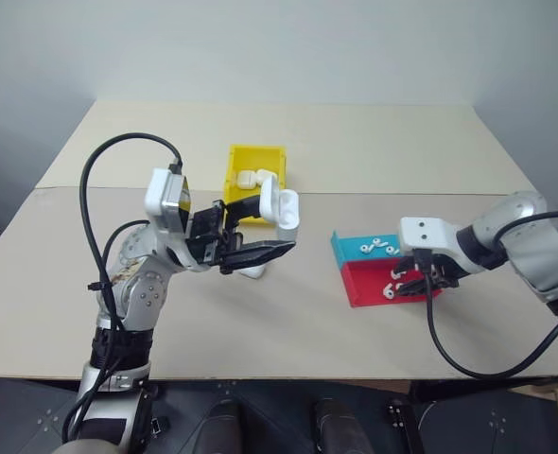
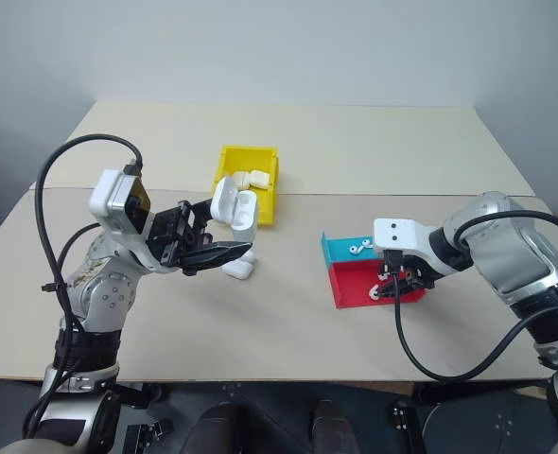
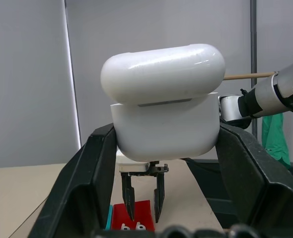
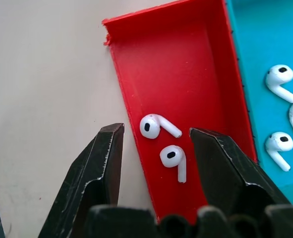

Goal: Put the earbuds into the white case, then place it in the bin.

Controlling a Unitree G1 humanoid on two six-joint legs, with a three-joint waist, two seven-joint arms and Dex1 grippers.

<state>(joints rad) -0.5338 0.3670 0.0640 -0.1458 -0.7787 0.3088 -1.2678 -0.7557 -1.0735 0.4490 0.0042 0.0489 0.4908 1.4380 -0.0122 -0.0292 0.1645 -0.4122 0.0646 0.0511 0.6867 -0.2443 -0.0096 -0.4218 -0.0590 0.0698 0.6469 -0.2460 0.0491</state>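
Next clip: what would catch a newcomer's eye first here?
The left gripper holds a white case up above the table, its lid hinged open, in front of the yellow bin that already has cases in it. To the right, the right gripper hangs with jaws apart over two earbuds in the red tray; more lie in the blue tray beside it.

Lighting is even, diffuse and bright across my table (image 1: 355,151); shadows under my arms are soft. The white case (image 3: 164,101) carries mild glare on its lid. My right fingers (image 4: 104,173) appear slightly soft at close range.
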